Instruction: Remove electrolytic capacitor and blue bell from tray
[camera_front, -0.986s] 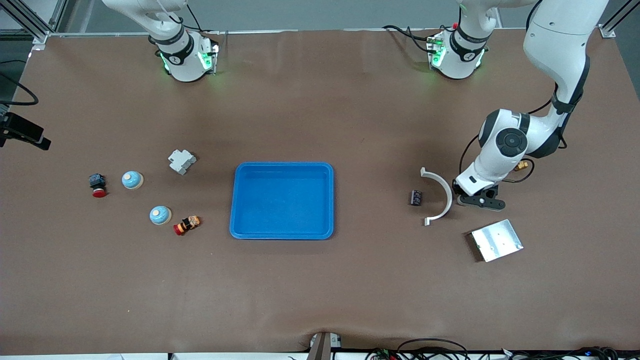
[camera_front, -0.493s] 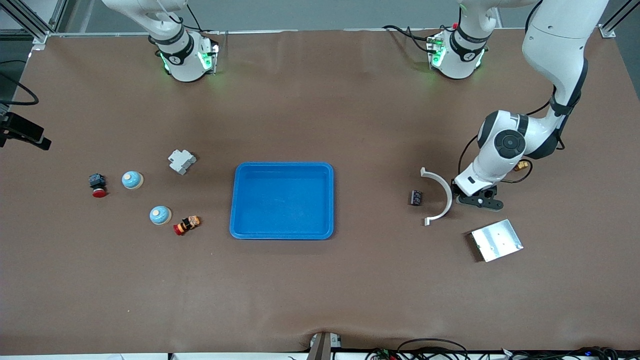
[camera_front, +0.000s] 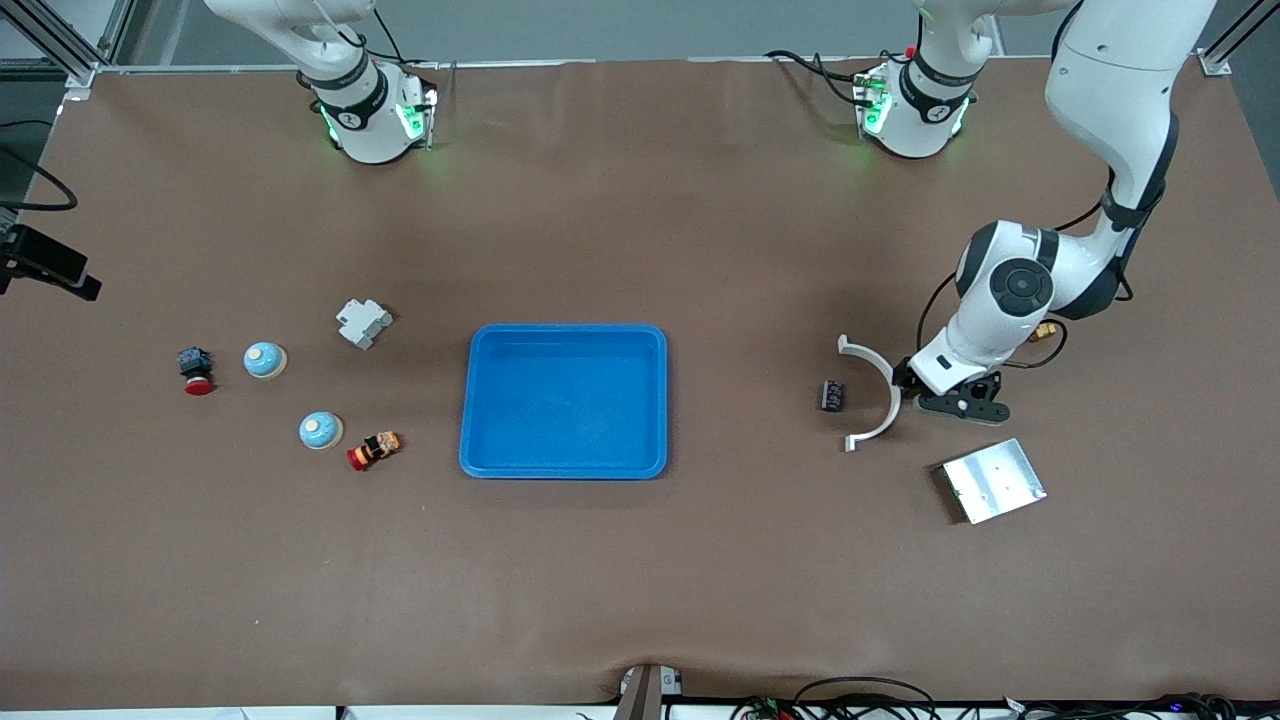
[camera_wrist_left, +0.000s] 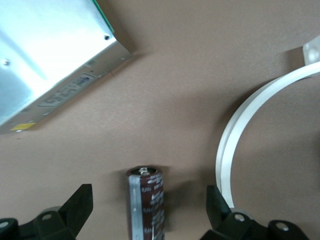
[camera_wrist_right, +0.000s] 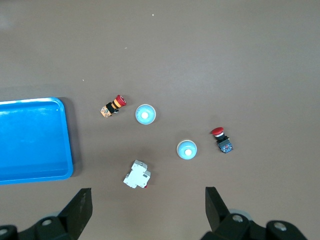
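Observation:
A dark brown capacitor (camera_wrist_left: 146, 202) with a grey stripe lies on the table between the wide-open fingers of my left gripper (camera_wrist_left: 147, 210). Nothing grips it, and in the front view it is in plain sight. There my left gripper (camera_front: 903, 383) is low at the left arm's end, and one finger (camera_wrist_left: 219, 206) rests against a white curved strip (camera_front: 884, 398). Two light blue bells (camera_front: 265, 360) (camera_front: 321, 431) stand at the right arm's end. My right gripper (camera_wrist_right: 145, 210) hangs open and empty high above them, at the left edge of the front view. The blue tray (camera_front: 565, 400) lies mid-table.
The capacitor lies inside the strip's curve, tray side. A metal box (camera_front: 993, 480) sits nearer the front camera than my left gripper. Two red-capped switches (camera_front: 197, 370) (camera_front: 373, 450) and a white breaker (camera_front: 363, 323) lie around the bells.
My left gripper went from partly open to wide open and shifted slightly toward the tray, nudging the white strip that way. The right arm has not moved.

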